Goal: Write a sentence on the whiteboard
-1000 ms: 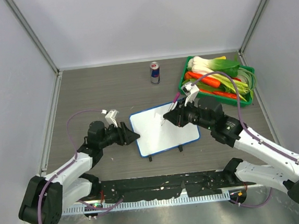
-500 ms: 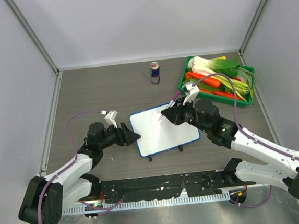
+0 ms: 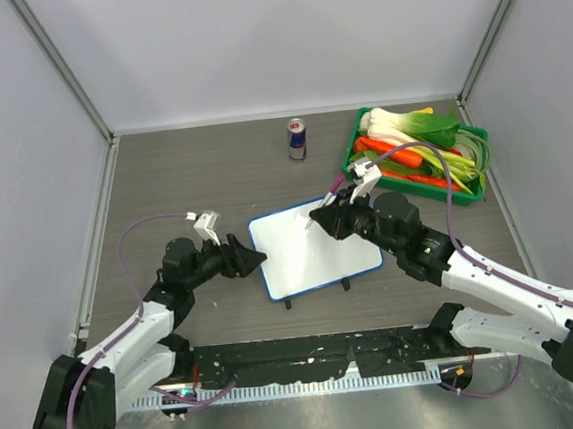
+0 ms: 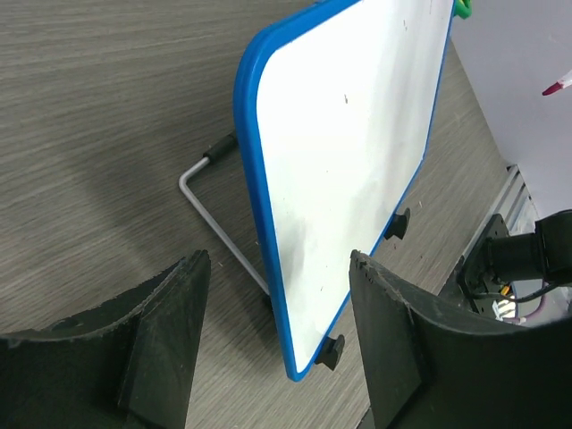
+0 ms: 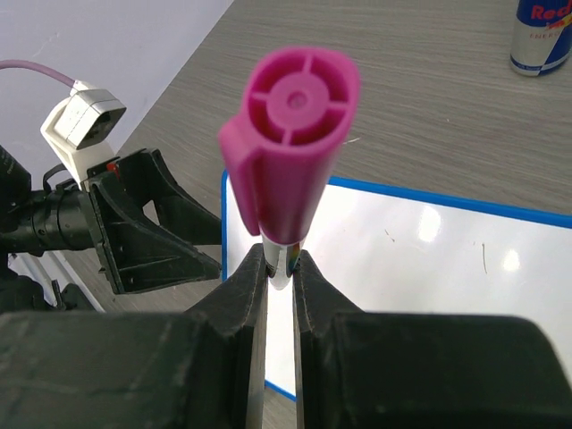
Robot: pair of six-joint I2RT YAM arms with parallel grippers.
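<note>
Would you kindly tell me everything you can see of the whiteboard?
The whiteboard is a glossy white rectangle with a blue rim and rounded corners, nearly blank but for tiny specks. Two black feet and a grey wire stand prop it tilted on the table, skewed to its edges. Nothing visibly grips it.

Your left pincer (image 3: pixel 250 258) now stands with its jaws wider apart than a second ago, and it has drawn back a touch from the left rim of the whiteboard (image 3: pixel 320 257), so the blue edge sits between the fingers without contact. The left arm behind it has swung outward and lower toward the near-left of the tabletop (image 3: pixel 202 172), and its purple cable (image 3: pixel 128 238) loops further left. Your right pincer (image 3: pixel 325 218) has crept a little left and toward the board's far edge, carrying the marker (image 5: pixel 290 152) with it, and its forearm lies more steeply across the board's right side.
</note>
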